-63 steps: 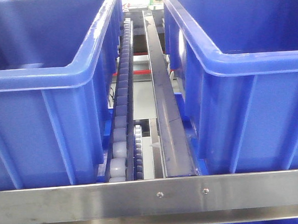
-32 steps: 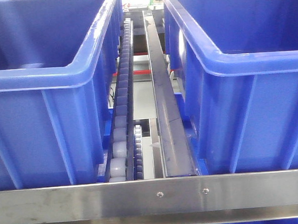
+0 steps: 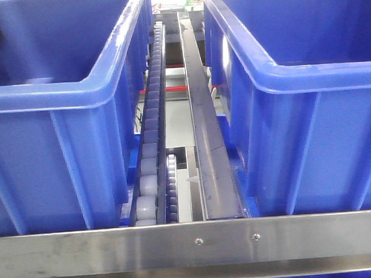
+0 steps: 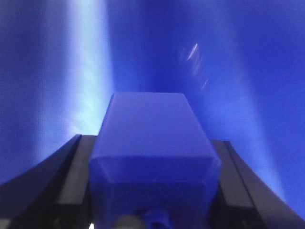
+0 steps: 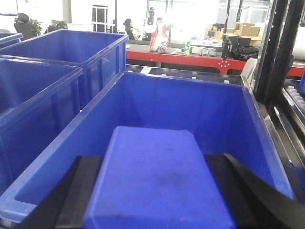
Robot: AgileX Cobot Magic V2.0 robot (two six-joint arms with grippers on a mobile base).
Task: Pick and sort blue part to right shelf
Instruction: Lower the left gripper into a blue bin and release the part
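- The left gripper (image 4: 151, 148) is clamped on the blue part (image 4: 150, 121), one black finger (image 4: 78, 167) pressed to each side
- Its sloped shoulders and small knob point back toward the left wrist camera, and the flat bottom points away
- Behind it there is only blurred blue wall, so it is probably down inside the left bin
- The right gripper (image 5: 153, 162) is closed on a blue block (image 5: 155, 186) and holds it above an open bin (image 5: 190, 109), near the front rim
- The top end of that block is hidden, so I cannot tell whether it is the same kind of piece
- What shows of that bin's inside holds nothing, and dark shelf posts stand to its right
- The front view shows a left bin (image 3: 46, 96), a right bin (image 3: 307, 76), a roller track (image 3: 152, 147) between them and a metal rail (image 3: 191, 241) across the front, with a dark gripper tip in sight at the top left, over the left bin
- Judged from this, the picking is done: both arms are loaded and nothing has been let go
- What is left is to carry the blue part to the right shelf, open the fingers and set it down there
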